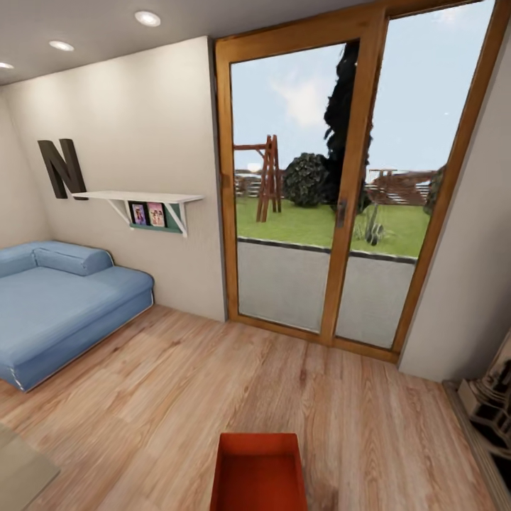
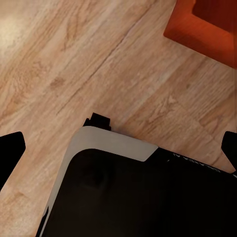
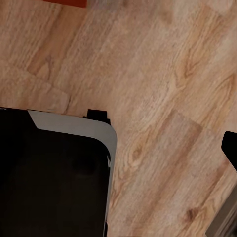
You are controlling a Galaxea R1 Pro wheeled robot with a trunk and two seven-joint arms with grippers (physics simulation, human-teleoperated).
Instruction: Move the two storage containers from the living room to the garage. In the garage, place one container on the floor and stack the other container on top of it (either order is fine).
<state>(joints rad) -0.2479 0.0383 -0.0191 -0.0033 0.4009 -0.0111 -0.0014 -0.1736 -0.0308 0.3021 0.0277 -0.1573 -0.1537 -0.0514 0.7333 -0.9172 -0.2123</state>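
Beyond the storage container [image 1: 259, 472] stands a glazed door [image 1: 351, 184], sofa [image 1: 60, 305] leftward.

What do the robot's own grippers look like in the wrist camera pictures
Little of them shows. In the left wrist view, the left gripper's fingertips are plain matte black wedges at the picture's edges. In the right wrist view, one black tip of the right gripper shows. No cables or markings are visible on the fingertips. Below sits the robot's glossy black base with a light grey rim.

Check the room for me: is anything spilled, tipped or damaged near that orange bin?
Nothing stands out. The orange-red storage container sits upright and open-topped on the wood-plank floor, with no spill around it. The blue sofa, wall shelf and glass door all look intact and in place.
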